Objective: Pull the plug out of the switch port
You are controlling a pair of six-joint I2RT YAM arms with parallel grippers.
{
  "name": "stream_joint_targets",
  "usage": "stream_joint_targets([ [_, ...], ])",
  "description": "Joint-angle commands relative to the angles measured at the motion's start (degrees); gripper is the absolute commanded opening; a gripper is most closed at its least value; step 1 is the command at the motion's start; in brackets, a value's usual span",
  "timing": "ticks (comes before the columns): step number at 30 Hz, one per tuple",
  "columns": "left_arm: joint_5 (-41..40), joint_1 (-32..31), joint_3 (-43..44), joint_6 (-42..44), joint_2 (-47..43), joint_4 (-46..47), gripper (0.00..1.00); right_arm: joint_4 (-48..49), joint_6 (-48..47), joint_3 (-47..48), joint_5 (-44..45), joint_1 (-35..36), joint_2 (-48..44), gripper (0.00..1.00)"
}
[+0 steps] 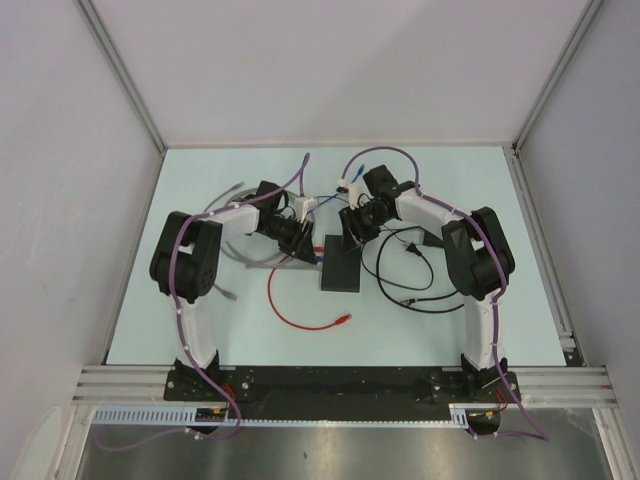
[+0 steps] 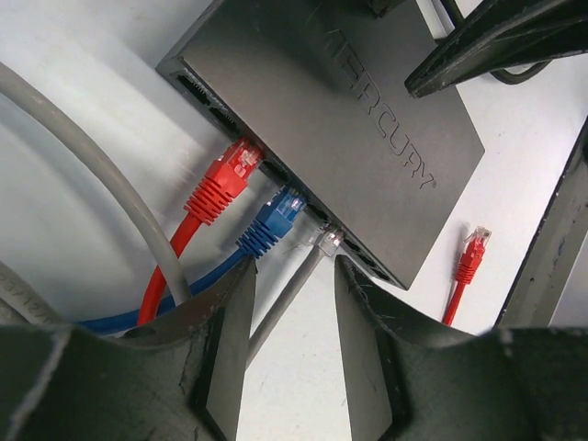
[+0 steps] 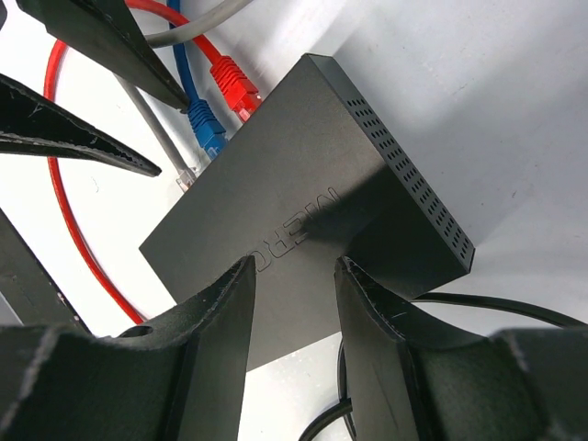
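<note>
The flat black switch (image 2: 367,101), marked MERCURY, lies mid-table (image 1: 340,272). Its port edge holds three plugs side by side: a red plug (image 2: 228,176), a blue plug (image 2: 276,217) and a clear plug (image 2: 328,241) on a thin grey cable. My left gripper (image 2: 294,271) is open and empty, its fingertips just short of the clear plug, with the grey cable running between the jaws. My right gripper (image 3: 294,266) is open and empty, hovering over the switch's top (image 3: 312,184) on the side away from the plugs. The red plug (image 3: 235,84), blue plug (image 3: 208,130) and clear plug (image 3: 186,175) also show there.
A loose red cable end (image 2: 471,254) lies beside the switch, trailing toward the front (image 1: 343,320). A thick grey cable (image 2: 92,175) curves past on the left. Thin black cables (image 1: 410,275) loop to the right of the switch. Both grippers (image 1: 303,245) (image 1: 350,232) crowd the switch's far end.
</note>
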Motion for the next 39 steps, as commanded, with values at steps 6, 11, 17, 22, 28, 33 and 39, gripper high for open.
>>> stream_joint_targets([
  [6, 5.29, -1.30, -1.67, 4.78, -0.47, -0.27, 0.44, -2.63, -2.29, -1.15, 5.50, 1.08, 2.29, 0.47],
  [11, -0.23, -1.30, -5.28, 1.00, -5.40, 6.41, 0.45, -2.89, -2.29, -0.98, 5.50, 1.08, 2.46, 0.47],
  [17, -1.31, -1.39, -10.38, 1.34, -10.69, 11.00, 0.45, -3.06, -2.46, -0.80, 5.50, 1.17, 2.55, 0.47],
  [22, -1.83, -1.65, -7.05, 2.22, -7.53, 7.13, 0.45, -3.07, -2.46, -0.45, 5.33, 1.17, 2.99, 0.47],
  [28, -2.18, -2.97, -2.39, 4.42, -3.57, 2.65, 0.46, -3.24, -2.72, -0.36, 5.33, 1.17, 2.99, 0.47],
  [33, -1.31, -4.02, 0.33, 6.52, -1.28, -0.43, 0.41, -3.15, -2.72, -0.36, 5.33, 1.17, 3.08, 0.47],
  [39, -1.83, -4.81, 0.08, 7.94, -1.10, -2.28, 0.39, -3.15, -2.81, -0.36, 5.41, 1.17, 2.99, 0.48],
])
